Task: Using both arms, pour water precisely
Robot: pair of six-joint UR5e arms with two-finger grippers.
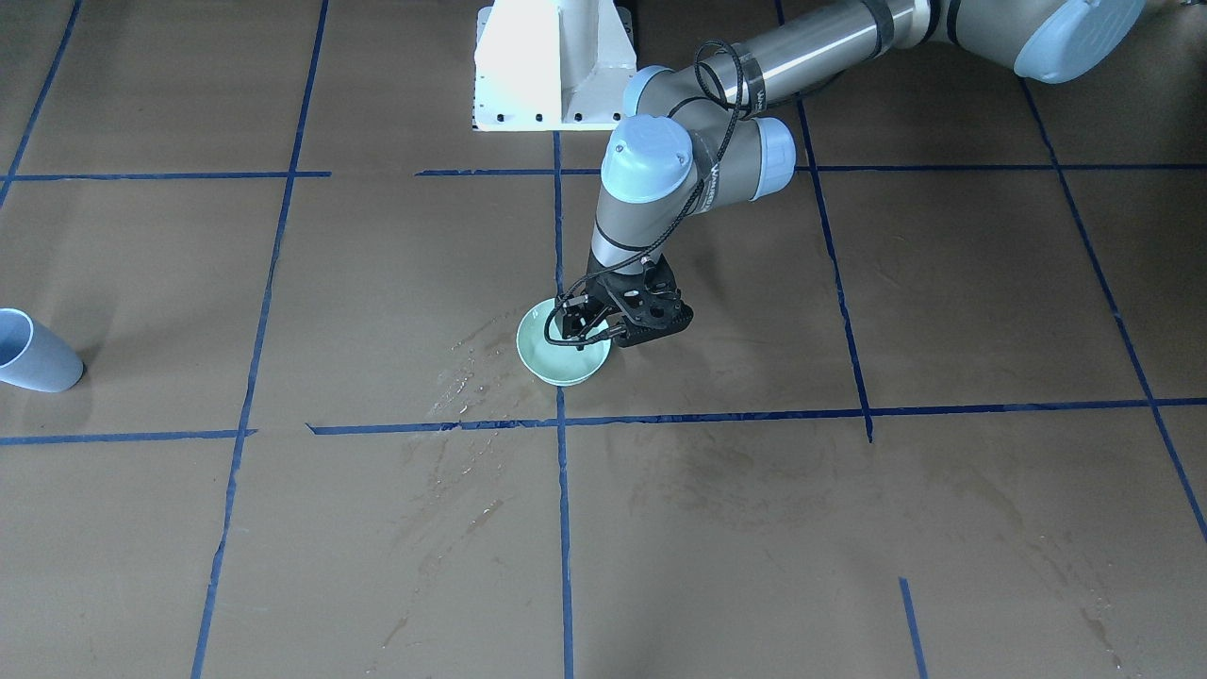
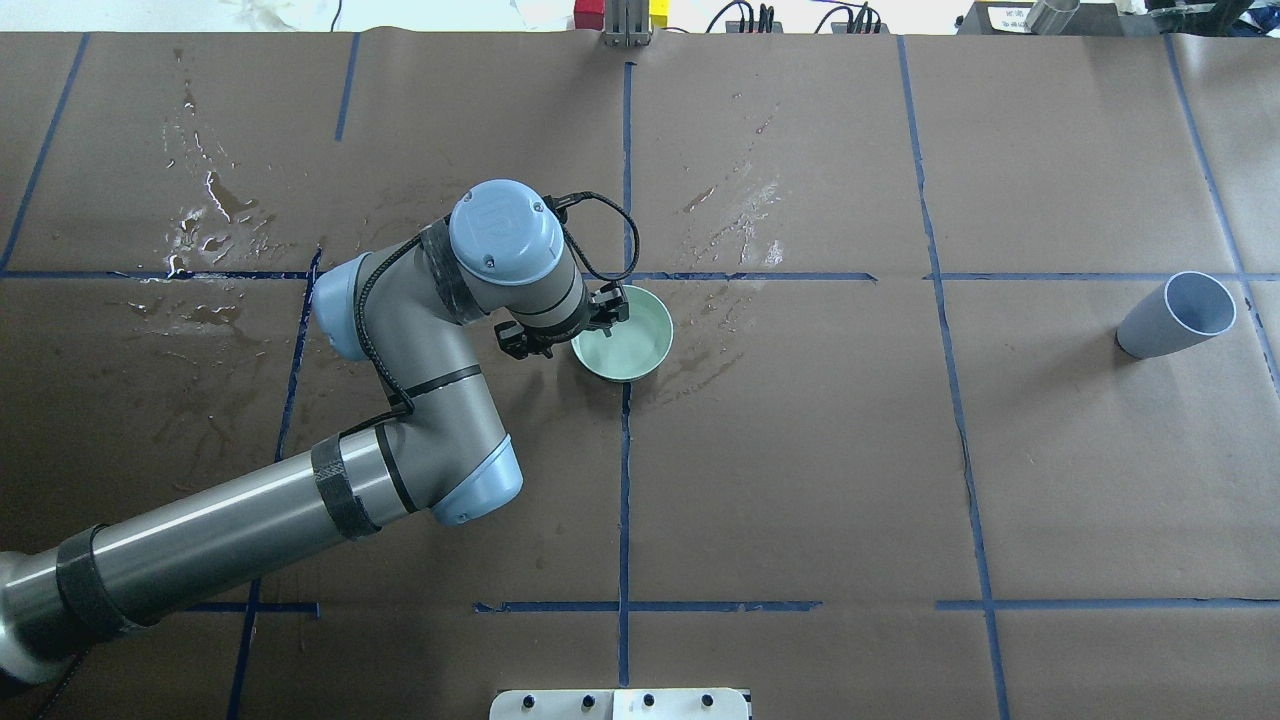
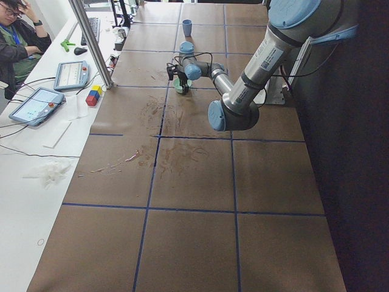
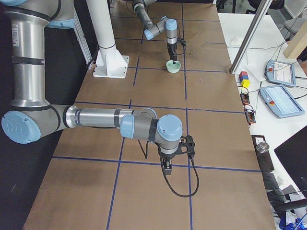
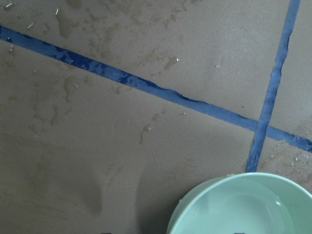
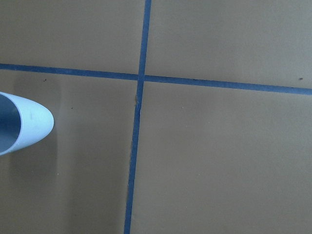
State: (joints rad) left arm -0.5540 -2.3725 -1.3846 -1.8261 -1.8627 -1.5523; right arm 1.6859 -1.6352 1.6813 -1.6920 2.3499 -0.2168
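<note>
The water (image 2: 628, 340) lies in the mint bowl (image 2: 640, 372) at table centre, the left gripper (image 2: 600, 312) wide open on its 10 o'clock rim, with the pale blue cup (image 2: 1175, 315) far off at 3 o'clock, nearer the right gripper (image 4: 165, 167), whose opening I cannot tell.

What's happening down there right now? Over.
Left gripper at rim of green bowl, grip open. Right gripper hanging apart, state unclear. Water in bowl, splashes beside it. Blue cup far off.

Mint-green bowl (image 2: 626, 374), clear water (image 2: 628, 335) glinting inside. Brown table (image 2: 800, 450), blue tape (image 2: 624, 480) grid, dark wet blotches (image 2: 205, 235) far left. Pale-blue cup (image 2: 1160, 328) right. Silver-grey left arm (image 2: 250, 525), light-blue caps (image 2: 505, 232).
</note>
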